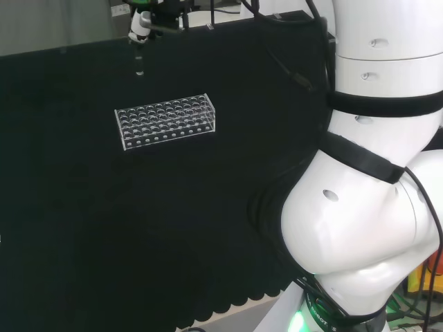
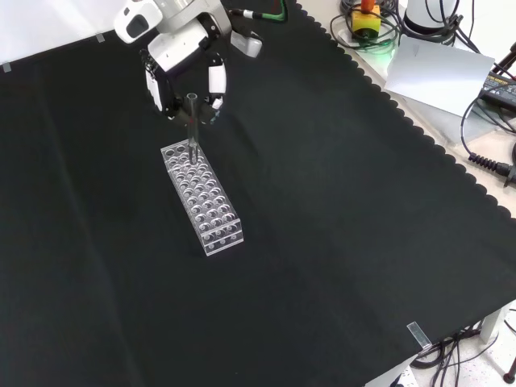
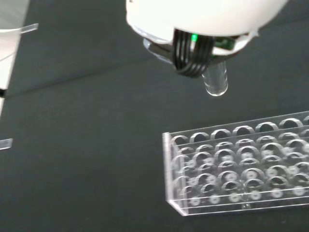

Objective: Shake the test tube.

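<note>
Nearest me sits the rack (image 2: 202, 197); above its far end I see my robot hand (image 2: 181, 68) grasping the tube (image 2: 193, 121) upright.

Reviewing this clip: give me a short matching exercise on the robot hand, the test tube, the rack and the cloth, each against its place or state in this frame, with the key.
Things:
1. robot hand
2. test tube
3. clear rack
4. black cloth

Places or states:
A. covers the bench
B. stands on the cloth with its wells empty
C. held upright above the rack's far end, front view
D. fingers curled round a glass tube

Pairs: 1-D, 2-C, 3-B, 4-A
</note>
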